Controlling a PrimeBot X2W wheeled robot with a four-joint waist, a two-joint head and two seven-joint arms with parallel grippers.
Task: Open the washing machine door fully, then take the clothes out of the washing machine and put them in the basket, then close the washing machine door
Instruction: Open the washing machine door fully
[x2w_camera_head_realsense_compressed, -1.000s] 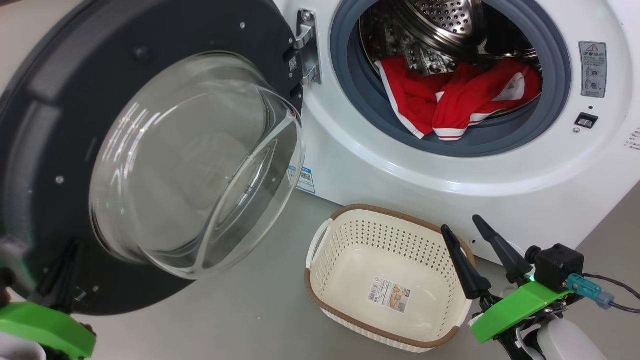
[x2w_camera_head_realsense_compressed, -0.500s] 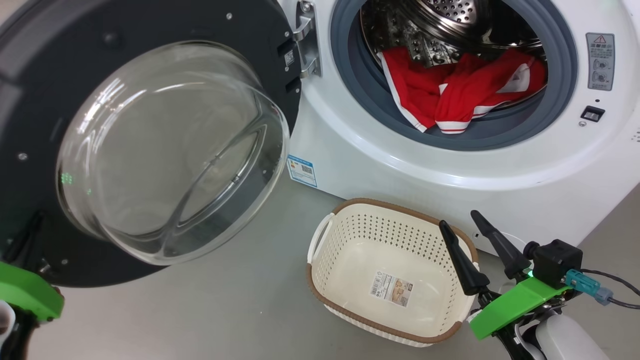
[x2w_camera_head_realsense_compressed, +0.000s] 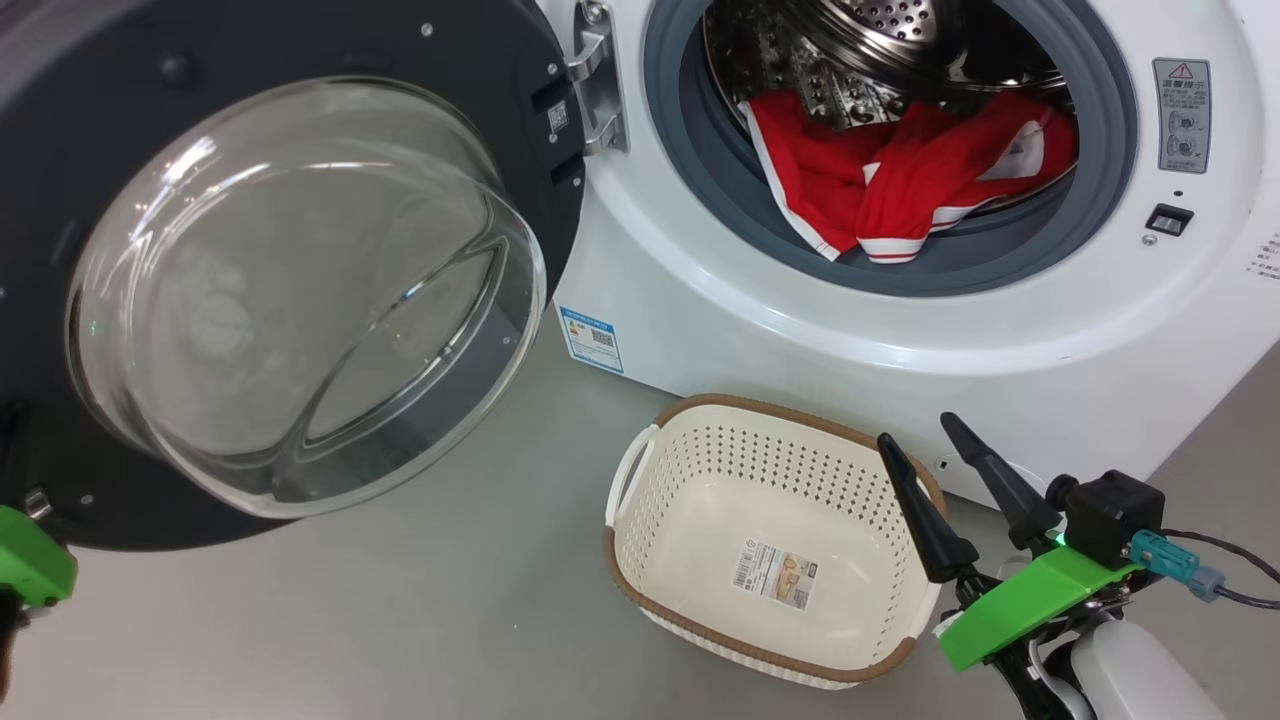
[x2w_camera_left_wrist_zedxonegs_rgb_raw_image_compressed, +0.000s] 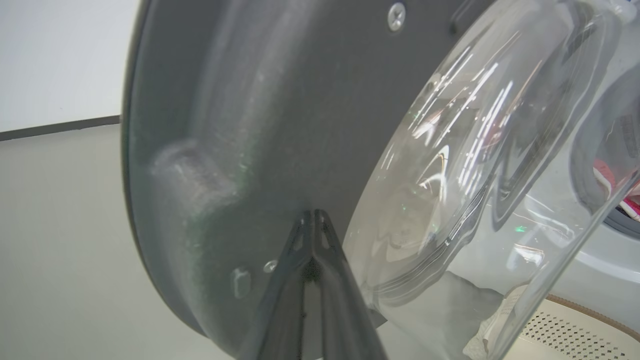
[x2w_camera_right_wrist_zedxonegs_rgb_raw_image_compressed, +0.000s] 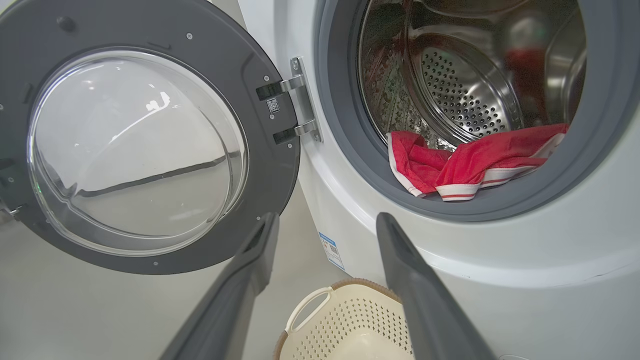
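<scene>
Labels: blue label (x2w_camera_head_realsense_compressed: 590, 338) low on the washing machine (x2w_camera_head_realsense_compressed: 760, 340), warning sticker (x2w_camera_head_realsense_compressed: 1183, 115) right of the drum (x2w_camera_head_realsense_compressed: 900, 30), paper label (x2w_camera_head_realsense_compressed: 775, 575) in the basket (x2w_camera_head_realsense_compressed: 760, 460). I can't read any print. One basket, on the floor (x2w_camera_head_realsense_compressed: 400, 620) in front; one red clothes (x2w_camera_head_realsense_compressed: 900, 180) item at the drum's lip. The washing machine door (x2w_camera_head_realsense_compressed: 300, 290) hangs open, left. At its dark inner face sits the left gripper (x2w_camera_left_wrist_zedxonegs_rgb_raw_image_compressed: 312, 220), pinched closed. I see the right gripper (x2w_camera_head_realsense_compressed: 917, 430) spread wide, empty, above the basket's rim.

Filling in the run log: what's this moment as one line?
washing machine door: open | clothes: in drum | basket: empty, on floor | left tool: shut, at door | right tool: open, empty
</scene>
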